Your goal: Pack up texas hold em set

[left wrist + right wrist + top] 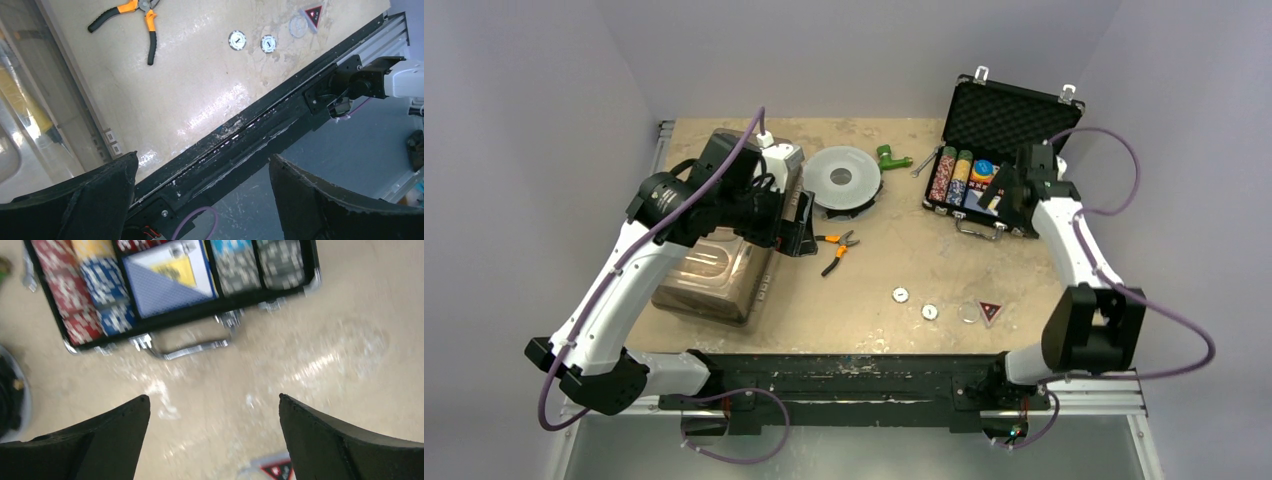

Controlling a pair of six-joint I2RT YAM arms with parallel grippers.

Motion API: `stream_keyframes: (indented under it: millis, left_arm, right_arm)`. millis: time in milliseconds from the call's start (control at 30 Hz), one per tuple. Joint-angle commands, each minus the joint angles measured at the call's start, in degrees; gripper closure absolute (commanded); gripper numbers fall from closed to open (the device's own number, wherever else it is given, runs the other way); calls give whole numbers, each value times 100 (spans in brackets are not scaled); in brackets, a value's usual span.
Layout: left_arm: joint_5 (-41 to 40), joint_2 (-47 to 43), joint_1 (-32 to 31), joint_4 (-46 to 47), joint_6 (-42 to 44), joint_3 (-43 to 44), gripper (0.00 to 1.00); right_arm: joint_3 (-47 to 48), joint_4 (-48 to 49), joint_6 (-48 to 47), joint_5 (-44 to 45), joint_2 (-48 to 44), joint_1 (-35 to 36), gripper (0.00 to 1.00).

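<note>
Black foam-lined briefcase [1006, 112] at the far right of the table [904, 262], lid upright, base flat. Holds chip rows [954, 175] in red, blue, yellow and grey, side by side, with a card deck [165, 286] in the compartment between them. Metal handle [189, 350] on the near wall, folded down toward the arms. Blurred in the right wrist view, so no finer detail of the chips.

Outside the case, on bare tabletop near the front edge: two white round buttons [900, 294] close together, then a clear round piece [967, 313] just beside a dark triangular button [990, 311] with a red face. All well apart from the briefcase.

Right gripper [214, 397] above the table just in front of the handle, fingers spread wide, nothing between them.

Left gripper [203, 157] at the right edge of the clear bin [714, 270], likewise spread and empty; looks down on the table's near edge, with the orange-handled pliers [135, 20] and the loose buttons beyond.

Grey spool [842, 178] at the far middle of the table, between bin and briefcase.
</note>
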Motion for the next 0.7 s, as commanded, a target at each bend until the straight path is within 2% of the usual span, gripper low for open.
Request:
stream_keyframes:
  millis: [0,133,200,367,467,667]
  left_arm:
    - [347,-36,-26,288,-204,-58,0]
    - [507,31,-57,311,-297,-47,1]
    - [536,30,-108,320,-314,-103,1]
    - [583,-42,-170,333,-361,-270,2]
    - [583,-31,-204,336,-362,-259,2]
    - [552,-63,-273,301,-337,-256,2]
  right_arm:
    - [-920,-443,17,-597,-758,11,1]
    - [-1367,-1388,110,-946,-693,19,1]
    - [-1738,-1416,160,-1245,-938,21,1]
    - [-2408,-1378,372,-1287,-1625,13,1]
    - [-2704,-1325,383,-1434,-1619,13,1]
    - [-2960,-1186,838,-1078,-1671,11,2]
